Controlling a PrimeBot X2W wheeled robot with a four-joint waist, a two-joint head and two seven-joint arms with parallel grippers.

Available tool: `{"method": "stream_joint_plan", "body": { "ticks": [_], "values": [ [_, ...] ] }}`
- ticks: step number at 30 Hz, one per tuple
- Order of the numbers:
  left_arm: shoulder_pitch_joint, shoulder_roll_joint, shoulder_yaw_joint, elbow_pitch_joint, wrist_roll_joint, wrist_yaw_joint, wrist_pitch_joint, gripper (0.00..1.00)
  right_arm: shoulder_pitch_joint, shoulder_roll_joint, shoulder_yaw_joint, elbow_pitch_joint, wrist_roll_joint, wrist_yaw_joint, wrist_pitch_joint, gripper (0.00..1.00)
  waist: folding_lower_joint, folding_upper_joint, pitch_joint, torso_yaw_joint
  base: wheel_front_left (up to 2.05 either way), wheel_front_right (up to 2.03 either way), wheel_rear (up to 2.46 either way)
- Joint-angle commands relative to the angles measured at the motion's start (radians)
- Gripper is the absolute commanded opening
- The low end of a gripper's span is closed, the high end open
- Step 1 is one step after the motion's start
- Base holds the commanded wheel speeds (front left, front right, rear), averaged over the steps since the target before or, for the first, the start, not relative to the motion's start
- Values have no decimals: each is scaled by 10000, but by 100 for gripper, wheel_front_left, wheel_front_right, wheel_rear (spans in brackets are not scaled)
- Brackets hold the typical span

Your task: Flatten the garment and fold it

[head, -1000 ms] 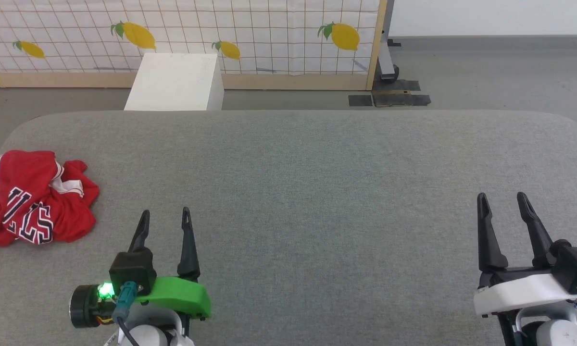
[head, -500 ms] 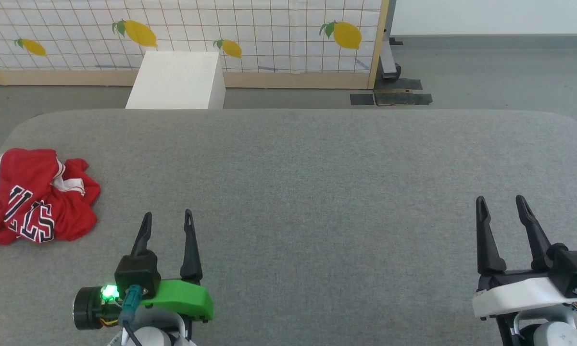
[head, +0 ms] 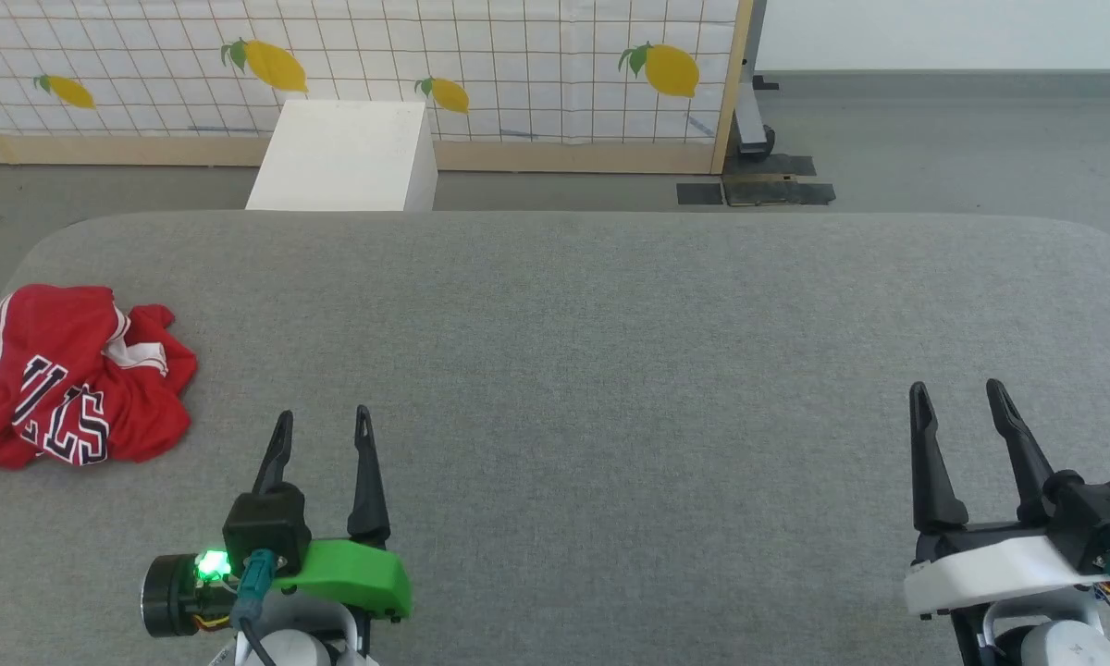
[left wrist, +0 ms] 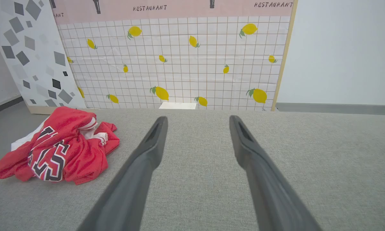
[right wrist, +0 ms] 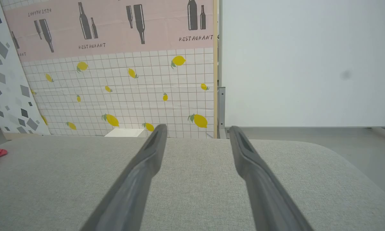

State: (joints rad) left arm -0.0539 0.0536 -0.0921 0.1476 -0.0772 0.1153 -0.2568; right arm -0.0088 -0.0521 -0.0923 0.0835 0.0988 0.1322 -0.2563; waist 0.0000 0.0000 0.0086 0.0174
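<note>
The shirt (head: 74,388) lies crumpled in a soft heap at the left edge of the grey woven tabletop (head: 610,351). Its white sleeve is cut off by the picture edge, and its black lettering is creased so that only a few letters read. Near it, towards the near edge, the left gripper (head: 322,413) has its fingers (head: 363,462) spread, holding nothing. The right gripper (head: 955,387), well apart by the near right corner, is likewise released.
</note>
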Motion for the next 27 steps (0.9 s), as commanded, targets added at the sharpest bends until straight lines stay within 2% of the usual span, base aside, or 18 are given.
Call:
{"method": "stream_joint_plan", "body": {
  "ticks": [1, 10, 16, 27],
  "values": [
    [-213, -34, 4, 22, 150, 23, -49, 100, -10, 19, 19, 29, -67, -15, -55, 100, 0, 0, -5, 7, 0, 0, 0],
    [-213, -34, 11, 72, 179, 23, -49, 100, 12, 19, 25, 3, -98, -15, -55, 100, 0, 0, -35, 81, 0, 0, 0],
    [-222, -34, 3, 128, 188, 37, -49, 100, 80, 19, 15, -6, -117, -15, -55, 100, 0, 0, -96, 368, 0, 0, 0],
    [-371, -34, 143, 270, 233, 39, -49, 100, 89, 19, -23, -105, -124, -15, -55, 100, 0, 0, 82, 1798, 0, 0, 0]
  ]
}}
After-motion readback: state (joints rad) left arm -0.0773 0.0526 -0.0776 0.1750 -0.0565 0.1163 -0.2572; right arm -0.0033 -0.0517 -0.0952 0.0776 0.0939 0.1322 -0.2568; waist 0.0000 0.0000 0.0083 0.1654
